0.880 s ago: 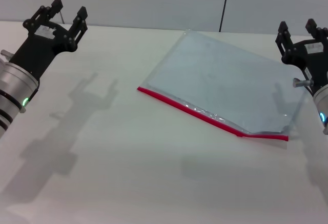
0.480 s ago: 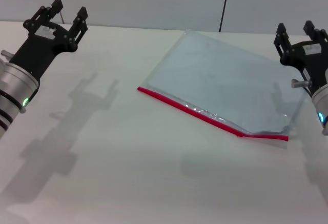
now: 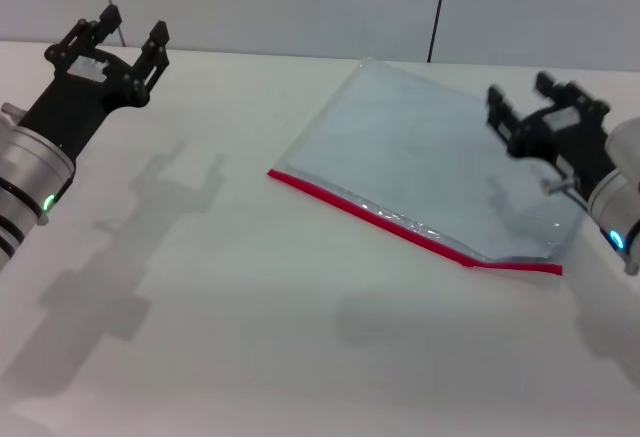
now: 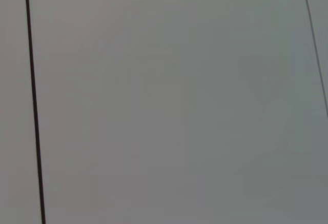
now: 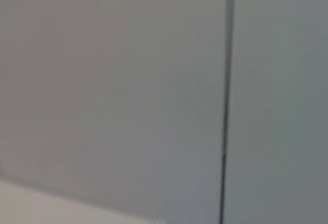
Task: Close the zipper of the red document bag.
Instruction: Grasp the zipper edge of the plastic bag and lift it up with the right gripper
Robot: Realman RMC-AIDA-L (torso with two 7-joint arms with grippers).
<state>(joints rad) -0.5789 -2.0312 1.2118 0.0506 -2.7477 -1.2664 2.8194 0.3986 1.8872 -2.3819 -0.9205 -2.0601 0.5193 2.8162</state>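
The red document bag [image 3: 430, 162] lies flat on the white table, a translucent pale blue-grey pouch set at an angle right of centre. Its zipper [image 3: 400, 227] is the bright red strip along the near long edge, running from the left corner down to the right corner. My right gripper [image 3: 520, 97] hovers open over the bag's far right part, fingers pointing away from me. Open as well, my left gripper [image 3: 130, 22] is held at the far left of the table, well apart from the bag. The left wrist view shows only the grey wall, the right one the wall and a strip of the white table.
The white table [image 3: 240, 337] stretches bare in front of the bag and to its left. A grey panelled wall [image 3: 300, 2] with dark seams stands behind the table's far edge.
My right gripper has swung left, from beside the bag's right edge to above its far right part. The left arm and the bag have stayed still.
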